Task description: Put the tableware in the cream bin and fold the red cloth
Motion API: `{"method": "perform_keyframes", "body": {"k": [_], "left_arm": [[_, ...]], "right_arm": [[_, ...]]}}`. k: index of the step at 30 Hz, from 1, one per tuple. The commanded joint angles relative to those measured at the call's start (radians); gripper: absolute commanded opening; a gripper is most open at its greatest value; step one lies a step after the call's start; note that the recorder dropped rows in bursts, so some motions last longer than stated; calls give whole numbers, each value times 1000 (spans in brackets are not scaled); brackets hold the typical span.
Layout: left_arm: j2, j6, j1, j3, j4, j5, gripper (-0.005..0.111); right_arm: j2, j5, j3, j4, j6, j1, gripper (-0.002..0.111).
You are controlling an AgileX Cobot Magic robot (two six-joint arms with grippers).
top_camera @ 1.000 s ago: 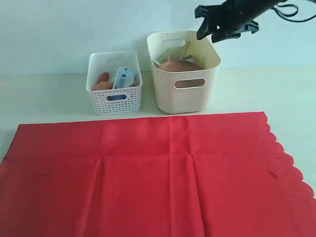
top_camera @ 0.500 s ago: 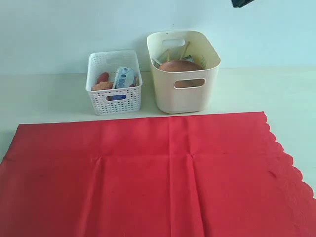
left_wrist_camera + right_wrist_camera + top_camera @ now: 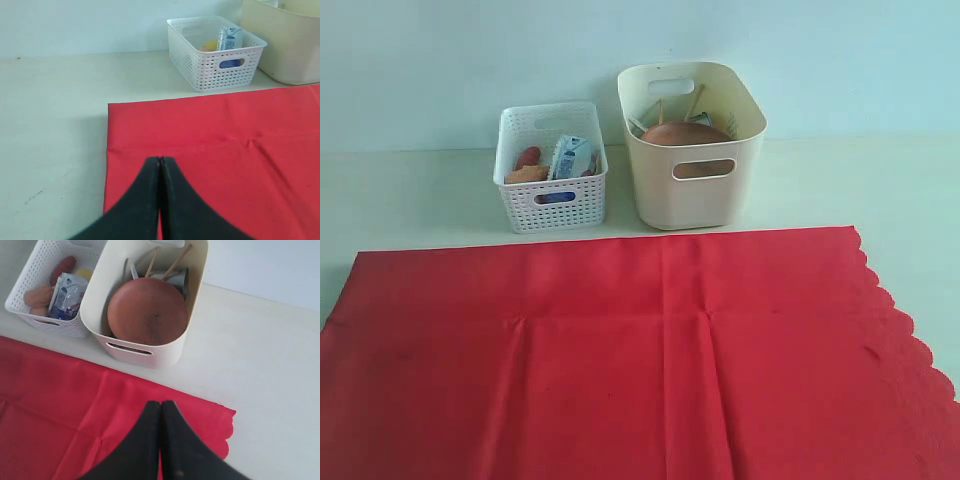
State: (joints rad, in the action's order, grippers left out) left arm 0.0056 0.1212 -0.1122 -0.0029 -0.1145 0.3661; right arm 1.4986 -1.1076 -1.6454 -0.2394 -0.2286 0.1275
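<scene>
Tableware comes first here, and that half of the task looks finished: the round brown plate (image 3: 148, 310) lies tilted inside the cream bin (image 3: 690, 205), with two wooden chopsticks (image 3: 176, 261) standing up behind it and a steel cup (image 3: 181, 279) tucked against the bin's far wall. Whatever else sits under the plate is hidden, so the bowl, spoon and knife cannot be confirmed, but no piece of tableware is visible anywhere on the counter (image 3: 420, 200) or on the cloth. The red cloth (image 3: 620, 360) is the part left to do. It lies spread flat and fully open in front of the bin, its back edge just short of the bin's base and its scalloped edge on the right of the exterior view, with only faint creases running across it and no fold made yet. Beside the cream bin, to its left in the exterior view, stands the white lattice basket (image 3: 535, 210) holding a blue-and-white milk carton (image 3: 571, 157) and some food, none of which belongs to the job. Neither arm shows in the exterior view. The left jaws are pressed together and empty above the cloth near its left edge. The right jaws are likewise together, holding nothing, over the cloth's scalloped back corner in front of the bin. By my judgement the next work is gripping cloth corners to begin the fold.
</scene>
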Motion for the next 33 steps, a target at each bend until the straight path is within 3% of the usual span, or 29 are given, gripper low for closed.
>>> {"method": "perform_keyframes", "body": {"k": [1, 18, 33], "left_arm": [[-6, 0, 3, 3, 0, -9, 0], [-6, 0, 3, 3, 0, -9, 0], [-6, 0, 3, 3, 0, -9, 0]], "right_arm": [[-142, 124, 154, 9, -11, 1, 0], [-681, 461, 679, 5, -11, 1, 0], [-1060, 433, 862, 3, -4, 1, 0]]}}
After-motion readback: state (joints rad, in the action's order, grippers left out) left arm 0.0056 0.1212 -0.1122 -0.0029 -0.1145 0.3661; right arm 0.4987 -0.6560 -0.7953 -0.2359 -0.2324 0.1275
